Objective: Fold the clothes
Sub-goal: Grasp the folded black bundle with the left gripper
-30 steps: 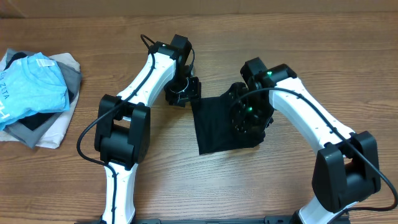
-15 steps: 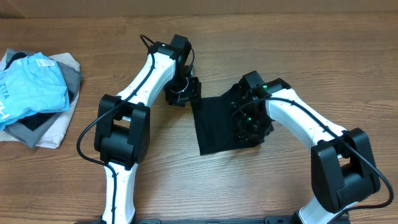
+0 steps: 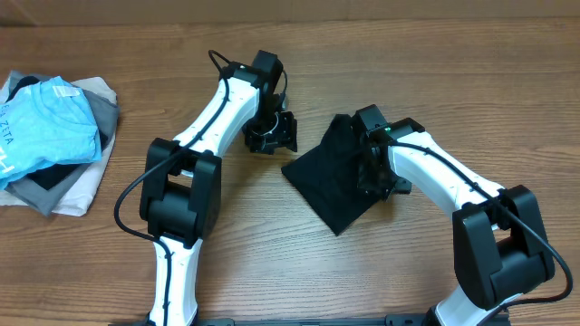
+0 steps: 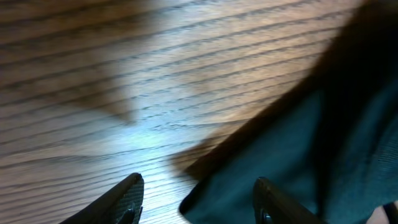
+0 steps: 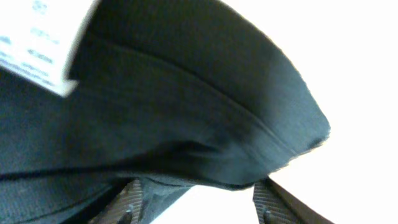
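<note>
Overhead: the black garment (image 3: 328, 186) lies skewed and flat, its far edge under the right gripper (image 3: 373, 174) and a corner near the left gripper (image 3: 269, 136). I judge it is being squared for a fold (the clothes pile (image 3: 50, 136) waits far left).

Left wrist: fingers (image 4: 129, 196) spread, empty, cloth just ahead.

Right wrist: fingers (image 5: 132, 194) spread, cloth lying across them, white label (image 5: 37, 43) beyond, the surroundings washed out. The next move needs a firm pinch on an edge.

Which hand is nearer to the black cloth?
Right. The right hand is on the black cloth, at its right side; the left hand is beside it, off its upper-left edge.
</note>
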`<act>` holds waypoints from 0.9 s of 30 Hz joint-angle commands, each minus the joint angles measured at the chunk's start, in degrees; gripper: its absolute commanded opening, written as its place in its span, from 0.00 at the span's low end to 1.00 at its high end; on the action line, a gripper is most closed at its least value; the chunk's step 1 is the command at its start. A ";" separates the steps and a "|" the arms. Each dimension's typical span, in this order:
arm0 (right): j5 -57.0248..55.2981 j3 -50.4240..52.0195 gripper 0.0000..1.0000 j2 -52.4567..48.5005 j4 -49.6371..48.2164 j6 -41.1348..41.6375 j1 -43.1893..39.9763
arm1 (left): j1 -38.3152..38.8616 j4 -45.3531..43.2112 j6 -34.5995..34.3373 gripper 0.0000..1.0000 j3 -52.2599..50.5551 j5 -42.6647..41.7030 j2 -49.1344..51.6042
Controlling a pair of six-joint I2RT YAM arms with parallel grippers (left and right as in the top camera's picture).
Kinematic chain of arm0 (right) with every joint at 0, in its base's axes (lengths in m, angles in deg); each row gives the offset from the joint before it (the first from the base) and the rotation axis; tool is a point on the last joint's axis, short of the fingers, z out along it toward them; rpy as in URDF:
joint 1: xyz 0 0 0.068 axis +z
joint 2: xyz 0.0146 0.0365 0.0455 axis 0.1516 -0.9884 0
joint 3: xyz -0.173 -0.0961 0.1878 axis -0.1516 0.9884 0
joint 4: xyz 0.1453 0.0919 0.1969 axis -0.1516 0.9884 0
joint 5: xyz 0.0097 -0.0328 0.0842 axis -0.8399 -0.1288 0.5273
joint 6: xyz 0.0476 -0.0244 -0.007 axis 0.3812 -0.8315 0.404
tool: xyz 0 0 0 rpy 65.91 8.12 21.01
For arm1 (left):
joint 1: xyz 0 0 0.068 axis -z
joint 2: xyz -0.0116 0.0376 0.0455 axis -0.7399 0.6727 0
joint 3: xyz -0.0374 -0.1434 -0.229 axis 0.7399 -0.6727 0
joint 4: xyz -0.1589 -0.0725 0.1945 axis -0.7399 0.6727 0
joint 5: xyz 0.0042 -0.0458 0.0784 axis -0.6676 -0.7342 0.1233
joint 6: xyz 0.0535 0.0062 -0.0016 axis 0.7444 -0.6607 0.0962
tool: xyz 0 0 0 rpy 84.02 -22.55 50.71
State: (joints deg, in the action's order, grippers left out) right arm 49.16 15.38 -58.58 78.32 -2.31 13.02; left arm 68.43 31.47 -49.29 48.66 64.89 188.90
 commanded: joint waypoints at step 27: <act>-0.39 -5.62 1.00 14.62 -8.15 -17.59 -6.60 | 1.44 -21.16 13.11 0.95 -0.24 -13.40 -2.05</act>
State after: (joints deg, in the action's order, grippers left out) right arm 48.24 10.81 -45.27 69.07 -19.93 6.64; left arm 70.20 11.19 -38.12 48.57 53.37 188.16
